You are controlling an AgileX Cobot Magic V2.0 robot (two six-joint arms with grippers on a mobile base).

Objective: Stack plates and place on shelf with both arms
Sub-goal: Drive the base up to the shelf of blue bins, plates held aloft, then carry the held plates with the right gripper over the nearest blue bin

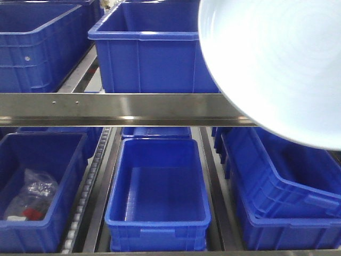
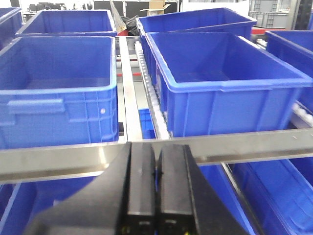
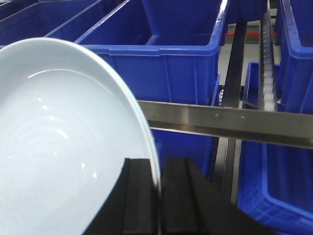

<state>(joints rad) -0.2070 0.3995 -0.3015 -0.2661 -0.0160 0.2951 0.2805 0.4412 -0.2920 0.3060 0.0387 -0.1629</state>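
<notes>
My left tool [image 2: 156,169] is closed on nothing, facing the shelf rail [image 2: 58,159]. My right tool [image 3: 159,188] pinches the plate [image 3: 63,147] by its rim, tilted, near the rail. I'd level it first, then ease it over.

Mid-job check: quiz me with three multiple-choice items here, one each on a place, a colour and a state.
1. In the front view, the plate sits: A lower left; B upper right; C bottom centre.
2. The crates are: A blue; B red; C grey.
3. The left gripper is: A open; B shut on the plate; C shut, empty.
Answers: B, it fills that corner; A, all crates in view are blue; C, its jaws meet with nothing between.
</notes>
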